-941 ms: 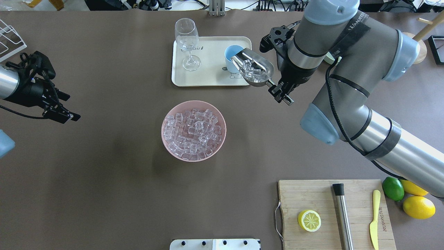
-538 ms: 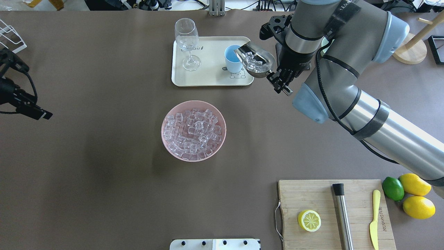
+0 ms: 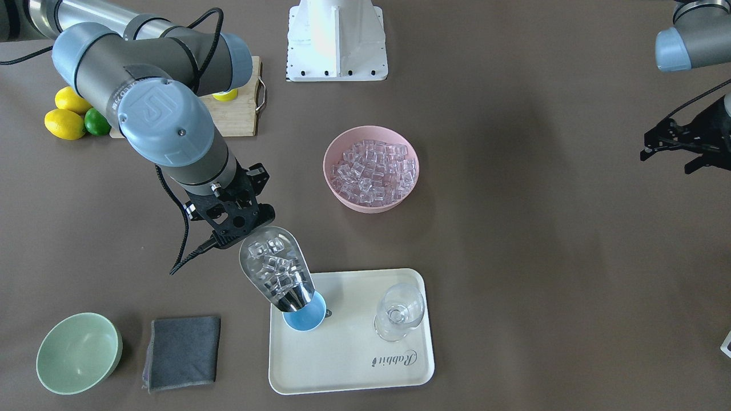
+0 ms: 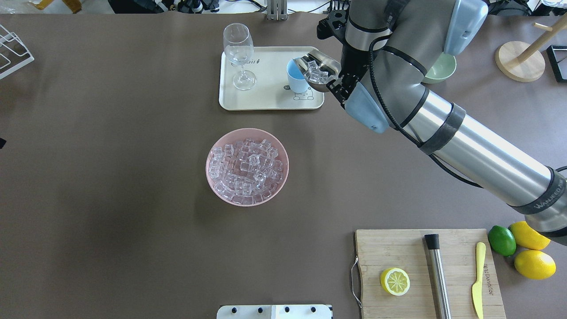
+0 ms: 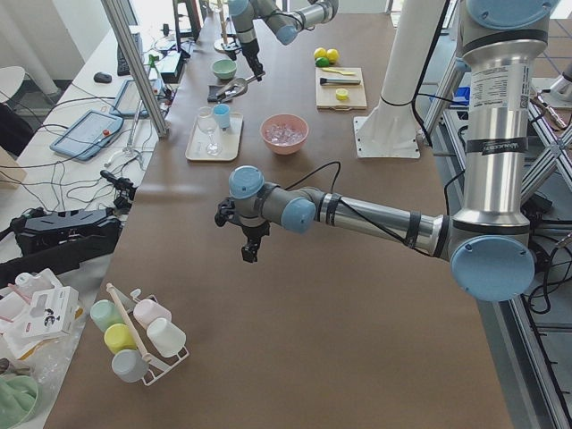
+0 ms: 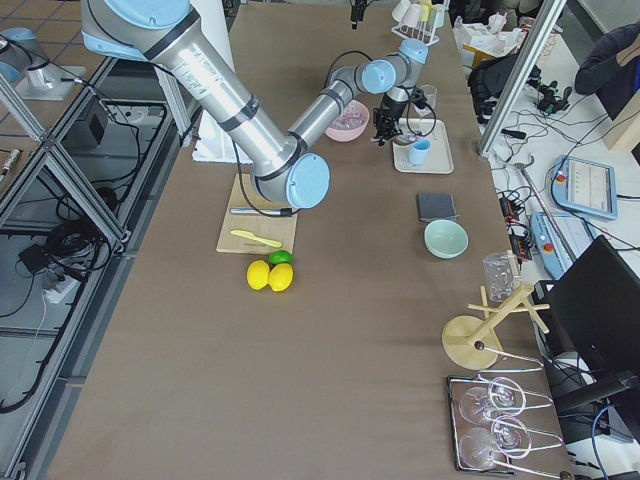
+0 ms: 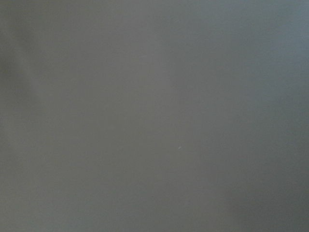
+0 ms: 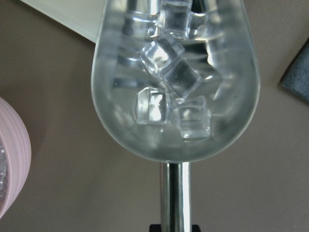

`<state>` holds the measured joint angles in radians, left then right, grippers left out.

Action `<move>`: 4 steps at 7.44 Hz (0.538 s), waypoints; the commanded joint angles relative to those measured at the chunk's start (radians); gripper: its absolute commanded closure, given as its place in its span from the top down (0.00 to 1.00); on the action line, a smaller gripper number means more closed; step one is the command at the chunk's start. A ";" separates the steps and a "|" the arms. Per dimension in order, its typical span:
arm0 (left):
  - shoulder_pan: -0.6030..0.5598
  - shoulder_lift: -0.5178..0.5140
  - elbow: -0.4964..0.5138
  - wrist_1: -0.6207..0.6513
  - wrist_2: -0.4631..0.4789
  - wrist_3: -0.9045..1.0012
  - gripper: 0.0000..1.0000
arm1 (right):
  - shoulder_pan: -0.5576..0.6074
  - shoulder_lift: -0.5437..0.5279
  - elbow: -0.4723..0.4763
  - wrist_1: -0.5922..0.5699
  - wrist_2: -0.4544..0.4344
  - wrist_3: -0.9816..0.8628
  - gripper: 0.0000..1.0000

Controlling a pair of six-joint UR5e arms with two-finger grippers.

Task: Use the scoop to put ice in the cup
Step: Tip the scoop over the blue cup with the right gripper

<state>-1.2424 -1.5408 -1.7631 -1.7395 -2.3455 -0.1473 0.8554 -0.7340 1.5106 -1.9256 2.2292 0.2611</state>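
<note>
My right gripper is shut on the handle of the steel scoop, which also shows from overhead. The scoop is tilted, its open end over the rim of the light-blue cup on the tray. Several clear ice cubes lie in the scoop. More ice fills the pink bowl at mid-table. My left gripper hangs open and empty far off at the table's left side, out of the overhead view. The left wrist view shows only bare tabletop.
The cream tray also holds a clear stemmed glass. A pale green bowl and grey cloth lie beyond my right arm. A cutting board with steel rod, half lemon and knife sits near right, citrus beside it.
My right arm has swung further over the tray and brought the scoop's open end over the cup, tilting it. My left arm has drawn back left, out of the overhead view.
</note>
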 commanded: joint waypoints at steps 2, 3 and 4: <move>-0.171 0.077 0.028 0.116 -0.003 -0.002 0.98 | 0.001 0.045 -0.044 -0.108 0.015 -0.054 0.00; -0.217 0.073 0.057 0.118 -0.006 -0.002 0.98 | -0.001 0.070 -0.058 -0.149 0.023 -0.063 0.00; -0.232 0.065 0.085 0.112 -0.011 -0.002 0.98 | -0.001 0.088 -0.078 -0.173 0.023 -0.068 0.00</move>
<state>-1.4234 -1.4692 -1.7226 -1.6320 -2.3499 -0.1487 0.8554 -0.6783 1.4610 -2.0471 2.2459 0.2074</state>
